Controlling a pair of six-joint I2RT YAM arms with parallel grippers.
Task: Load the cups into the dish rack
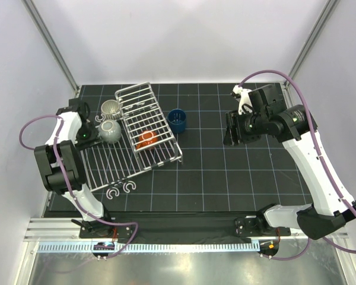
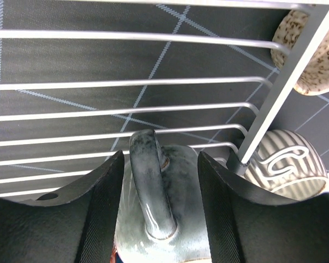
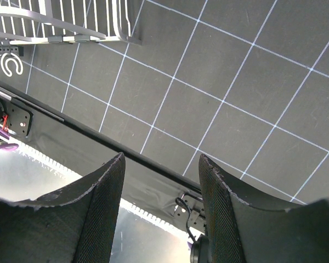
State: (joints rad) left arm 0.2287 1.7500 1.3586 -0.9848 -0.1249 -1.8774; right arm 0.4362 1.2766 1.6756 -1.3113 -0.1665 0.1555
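A speckled light grey cup (image 1: pixel 111 132) lies on the flat slatted tray of the dish rack (image 1: pixel 160 155). My left gripper (image 1: pixel 98 133) is open. In the left wrist view its jaws stand on either side of the cup's handle (image 2: pixel 151 181), with a gap on each side. A cream striped cup (image 1: pixel 110 108) sits by the tray's far edge, and it also shows in the left wrist view (image 2: pixel 288 164). An orange-red cup (image 1: pixel 146 139) lies under the raised wire shelf. A dark blue cup (image 1: pixel 178 120) stands on the mat to the right of the rack. A tan speckled cup (image 2: pixel 312 55) shows past the rack rail. My right gripper (image 1: pixel 230 127) is open and empty.
Two white C-shaped hooks (image 1: pixel 113 193) (image 1: pixel 129 187) lie on the black grid mat in front of the rack. Another hook (image 1: pixel 101 119) lies between the two left cups. The right wrist view looks down on bare mat (image 3: pixel 219 82) and the table's near edge.
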